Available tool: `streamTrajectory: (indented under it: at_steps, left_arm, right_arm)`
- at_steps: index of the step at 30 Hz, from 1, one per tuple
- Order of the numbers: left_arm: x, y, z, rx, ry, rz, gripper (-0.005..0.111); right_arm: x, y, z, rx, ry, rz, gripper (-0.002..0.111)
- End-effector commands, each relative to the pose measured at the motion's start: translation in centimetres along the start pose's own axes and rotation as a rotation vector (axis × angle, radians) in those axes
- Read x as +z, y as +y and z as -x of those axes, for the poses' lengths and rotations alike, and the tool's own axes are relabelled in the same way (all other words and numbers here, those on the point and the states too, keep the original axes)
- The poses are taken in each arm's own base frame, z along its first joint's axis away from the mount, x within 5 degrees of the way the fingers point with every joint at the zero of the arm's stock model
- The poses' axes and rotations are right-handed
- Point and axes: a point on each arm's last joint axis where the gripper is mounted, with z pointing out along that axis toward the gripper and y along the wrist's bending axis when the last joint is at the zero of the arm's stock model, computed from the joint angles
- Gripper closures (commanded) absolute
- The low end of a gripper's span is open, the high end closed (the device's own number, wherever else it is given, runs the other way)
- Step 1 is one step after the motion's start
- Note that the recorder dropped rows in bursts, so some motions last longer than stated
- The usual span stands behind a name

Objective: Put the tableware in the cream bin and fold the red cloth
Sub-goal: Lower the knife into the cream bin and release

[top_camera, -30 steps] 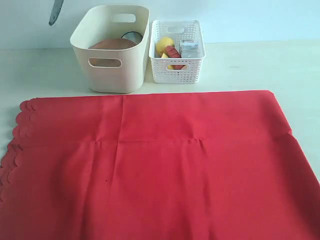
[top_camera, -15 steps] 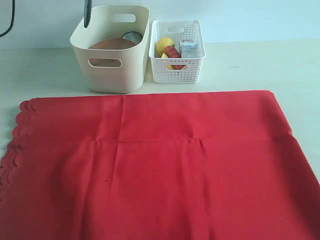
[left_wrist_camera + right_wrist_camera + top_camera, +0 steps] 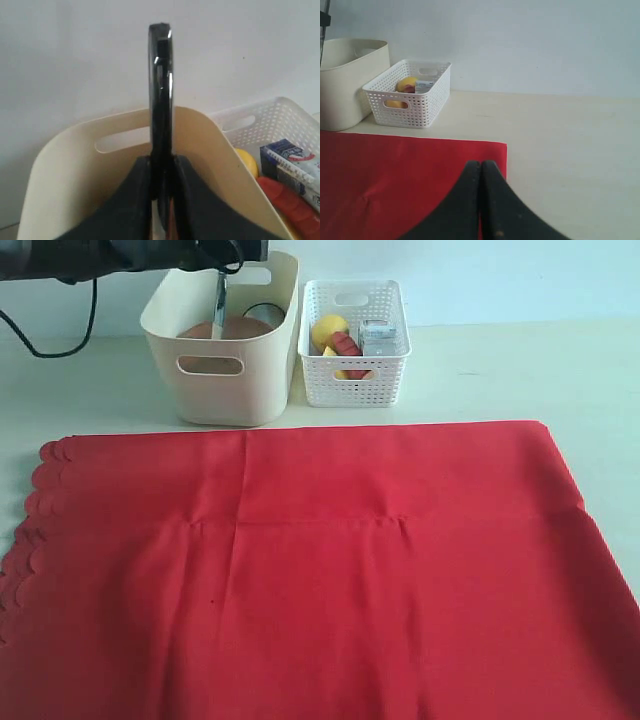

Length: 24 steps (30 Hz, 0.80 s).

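Note:
My left gripper [image 3: 217, 264] reaches in from the upper left and is shut on the metal knife [image 3: 218, 302], which hangs blade-down into the cream bin [image 3: 222, 390]. In the left wrist view the knife [image 3: 160, 90] shows edge-on, clamped between the dark fingers [image 3: 135, 200] above the cream bin [image 3: 70, 165]. The round brown plate [image 3: 226, 328] and the steel cup [image 3: 263, 312] lie inside the bin. The red cloth [image 3: 320, 570] lies spread flat, scalloped edge at the left. My right gripper [image 3: 481, 166] is shut and empty short of the red cloth's [image 3: 380, 175] far right corner.
A white lattice basket [image 3: 355, 375] holding a lemon [image 3: 329, 332], a sausage and a milk carton stands right beside the bin. Bare pale tabletop [image 3: 500, 370] stretches to the right of the basket. A black cable [image 3: 60, 345] droops from the left arm.
My left arm has swung in from the left, carrying the knife rightward and down until it hangs inside the cream bin. The cloth and basket have not moved.

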Motion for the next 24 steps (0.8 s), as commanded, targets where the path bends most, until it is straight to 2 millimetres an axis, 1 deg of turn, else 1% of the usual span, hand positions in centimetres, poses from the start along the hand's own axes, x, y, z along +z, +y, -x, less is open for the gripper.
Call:
streamTrajectory:
  at_steps: [1, 3, 6, 8, 11, 15, 17, 18, 19, 21, 23, 24]
  left_arm:
    - [0.7, 0.0, -0.6, -0.026, 0.034, -0.010, 0.107]
    - [1.0, 0.0, -1.4, -0.026, 0.063, -0.016, 0.107]
    - [1.2, -0.1, -1.8, -0.019, 0.084, -0.022, 0.106]
    - [1.3, -0.1, -1.9, 0.008, 0.086, -0.022, 0.103]
    - [1.3, -0.1, -1.9, 0.042, 0.086, -0.023, 0.089]
    - [1.2, -0.1, -1.9, 0.052, 0.096, -0.028, 0.063]
    - [0.7, -0.2, -1.3, 0.052, 0.097, -0.033, 0.053]
    - [0.3, -0.2, -0.8, 0.052, 0.096, -0.038, 0.051]
    - [-0.5, -0.2, 0.2, 0.052, 0.094, -0.046, 0.051]
    - [-1.2, -0.3, 1.0, 0.053, 0.091, -0.053, 0.051]
    - [-3.1, -0.5, 2.8, 0.055, 0.105, -0.078, 0.051]
    - [-3.5, -0.5, 3.1, 0.056, 0.113, -0.085, 0.051]
  right_arm:
    - [0.0, -0.1, 0.1, -0.006, -0.012, -0.008, 0.108]
    - [0.0, -0.1, 0.1, -0.006, -0.012, -0.008, 0.108]
    - [0.0, -0.1, 0.1, -0.006, -0.012, -0.008, 0.108]
    - [0.0, -0.1, 0.1, -0.006, -0.012, -0.008, 0.108]
    - [0.0, -0.1, 0.1, -0.006, -0.012, -0.008, 0.108]
    - [0.0, -0.1, 0.1, -0.006, -0.012, -0.008, 0.108]
    - [0.0, -0.1, 0.1, -0.006, -0.012, -0.008, 0.108]
    - [0.0, -0.1, 0.1, -0.006, -0.012, -0.008, 0.108]
    - [0.0, -0.1, 0.1, -0.006, -0.012, -0.008, 0.108]
    - [0.0, -0.1, 0.1, -0.006, -0.012, -0.008, 0.108]
    - [0.0, -0.1, 0.1, -0.006, -0.012, -0.008, 0.108]
    - [0.0, -0.1, 0.1, -0.006, -0.012, -0.008, 0.108]
